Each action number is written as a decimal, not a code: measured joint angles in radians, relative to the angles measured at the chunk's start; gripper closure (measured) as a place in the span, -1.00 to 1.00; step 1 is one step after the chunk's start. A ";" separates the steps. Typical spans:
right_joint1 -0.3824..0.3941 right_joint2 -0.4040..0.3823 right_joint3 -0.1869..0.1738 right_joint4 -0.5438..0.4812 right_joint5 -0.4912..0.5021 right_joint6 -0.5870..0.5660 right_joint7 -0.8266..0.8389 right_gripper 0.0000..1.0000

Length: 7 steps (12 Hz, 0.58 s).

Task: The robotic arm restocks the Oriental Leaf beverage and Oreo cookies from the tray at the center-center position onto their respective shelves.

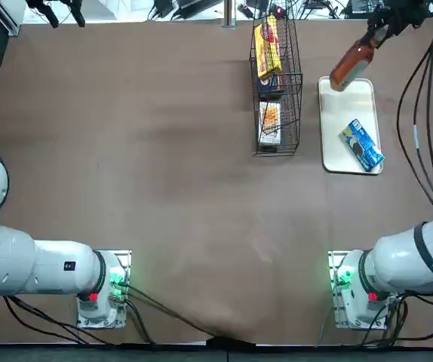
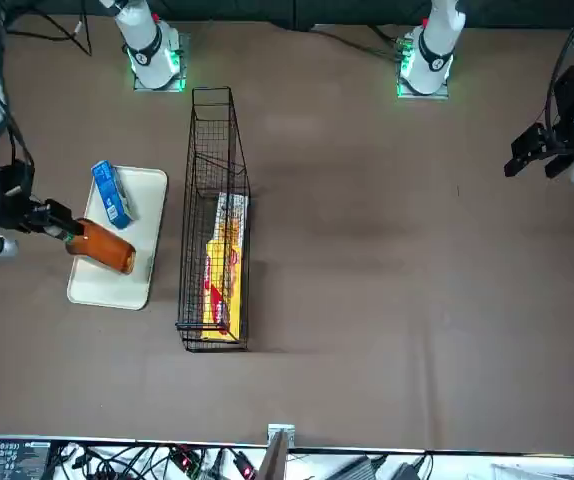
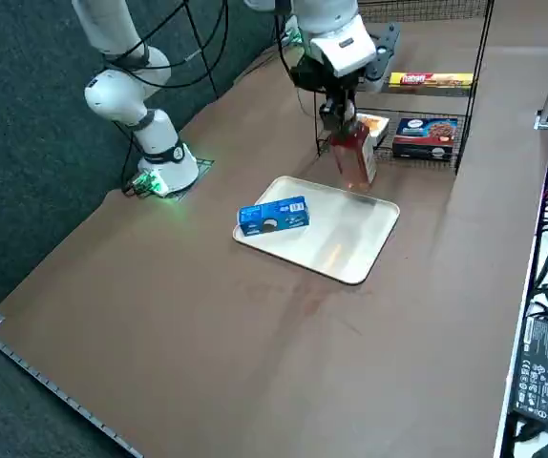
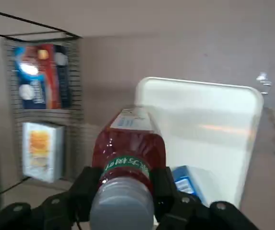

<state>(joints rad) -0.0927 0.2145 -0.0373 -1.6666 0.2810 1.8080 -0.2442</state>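
Tea bottle gripped by the neck, with its base free to swing into the rack

The main risk is at the narrow black wire-mesh rack (image 3: 472, 95). The slim clear plastic bottle of orange-brown tea (image 1: 352, 64) hangs tilted, its base reaching well out from the grip, over the far left corner of the flat white rounded tray (image 1: 337, 113). If the arm goes in at this slant, the base could catch a wire post or a shelf edge and twist the bottle in the grip. Too low a path could knock the dark blue carton (image 3: 425, 138) or the white carton (image 4: 43, 151) inside. The smooth, round neck might also let the bottle roll.

The small blue rectangular cookie packet (image 1: 363, 143) lies askew by the tray's near right corner, against the right rim; a low sweep could push it off.

The right gripper (image 4: 129, 179) has its two black fingers closed on the bottle, one each side just below the pale cap (image 4: 122, 206), parted by the neck's width. They touch nothing else that shows.
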 joint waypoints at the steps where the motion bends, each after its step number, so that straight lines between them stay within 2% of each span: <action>1: 0.000 0.000 -0.002 0.026 0.028 -0.035 -0.006 -0.19; 7: -0.028 -0.004 -0.012 0.157 0.202 -0.223 -0.012 -0.19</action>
<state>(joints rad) -0.1203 0.2108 -0.0494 -1.5095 0.4833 1.5855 -0.2559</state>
